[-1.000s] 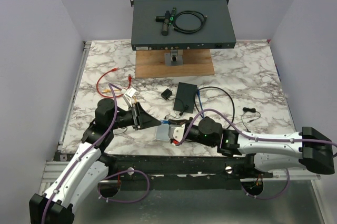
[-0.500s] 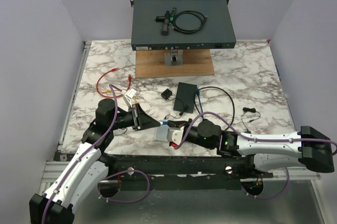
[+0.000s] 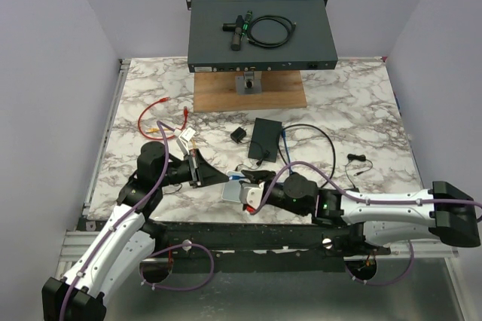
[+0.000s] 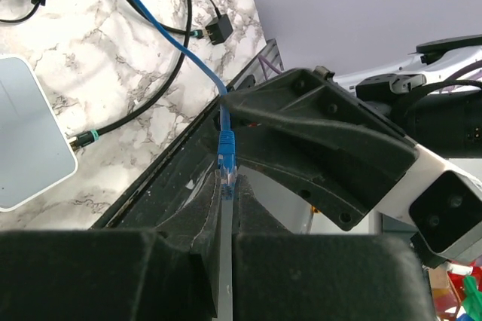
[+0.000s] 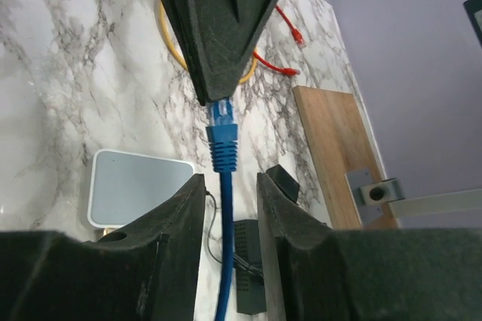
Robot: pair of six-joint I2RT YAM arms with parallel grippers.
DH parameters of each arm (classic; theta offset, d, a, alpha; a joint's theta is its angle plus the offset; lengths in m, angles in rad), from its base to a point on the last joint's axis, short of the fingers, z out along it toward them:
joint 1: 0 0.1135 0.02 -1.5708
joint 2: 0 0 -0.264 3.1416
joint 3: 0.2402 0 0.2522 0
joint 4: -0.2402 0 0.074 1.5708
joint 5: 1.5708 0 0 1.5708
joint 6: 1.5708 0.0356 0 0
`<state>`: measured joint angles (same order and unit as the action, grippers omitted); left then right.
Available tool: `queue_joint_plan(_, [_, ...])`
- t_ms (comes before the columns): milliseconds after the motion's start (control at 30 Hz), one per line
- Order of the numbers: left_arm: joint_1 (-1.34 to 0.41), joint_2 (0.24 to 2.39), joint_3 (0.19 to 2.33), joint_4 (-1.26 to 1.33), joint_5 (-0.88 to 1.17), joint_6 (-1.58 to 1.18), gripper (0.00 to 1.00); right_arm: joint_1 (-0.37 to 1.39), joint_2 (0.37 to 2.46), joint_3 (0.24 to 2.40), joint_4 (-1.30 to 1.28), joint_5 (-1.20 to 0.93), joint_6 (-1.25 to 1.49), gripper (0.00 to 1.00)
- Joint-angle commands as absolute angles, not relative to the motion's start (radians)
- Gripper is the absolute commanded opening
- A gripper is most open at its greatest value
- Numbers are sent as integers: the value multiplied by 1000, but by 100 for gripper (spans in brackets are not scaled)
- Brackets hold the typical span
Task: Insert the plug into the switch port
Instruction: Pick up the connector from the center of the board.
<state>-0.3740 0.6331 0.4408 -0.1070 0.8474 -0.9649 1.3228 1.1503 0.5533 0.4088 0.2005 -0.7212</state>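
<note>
The plug [image 4: 227, 157] is a blue connector with a clear tip on a blue cable. My left gripper [image 4: 228, 193] is shut on that tip, high above the table's near middle [image 3: 235, 176]. In the right wrist view the plug [image 5: 224, 136] sticks out of the left fingers [image 5: 218, 27], and the cable runs down between my right gripper's [image 5: 230, 185] fingers, which stand open and apart from it on both sides. The switch [image 3: 260, 35] is a dark flat box on a wooden stand at the far edge, ports along its front face [image 3: 241, 67].
A white box [image 3: 232, 191] lies under the two grippers. A black adapter [image 3: 266, 139] and a small black cube [image 3: 239, 135] sit mid-table, with black cables [image 3: 320, 144] to the right. Red and yellow cables [image 3: 162, 106] lie at the left.
My left gripper has closed on the plug's tip. My right gripper has opened and let go of the blue cable, and its arm has shifted slightly.
</note>
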Motion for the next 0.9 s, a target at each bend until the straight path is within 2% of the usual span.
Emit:
queue_joint_plan(0, [-367, 633, 426, -106, 861, -920, 0, 1331, 1090, 588, 324, 253, -641, 42])
queue_joint_plan(100, [-368, 629, 443, -147, 862, -867, 0, 1331, 1068, 646, 181, 263, -561, 54])
queue_joint_plan(333, [-368, 604, 492, -259, 864, -730, 0, 1331, 1054, 795, -65, 234, -408, 64])
queue_joint_plan(400, [-368, 592, 500, -286, 864, -706, 0, 1331, 1064, 825, -106, 221, -382, 72])
queue_joint_plan(667, [-368, 556, 540, -363, 850, -646, 0, 1330, 1190, 1023, -323, 149, -303, 67])
queue_joint_plan(867, [-367, 549, 539, -360, 852, -655, 0, 1331, 1138, 935, -186, 105, -368, 64])
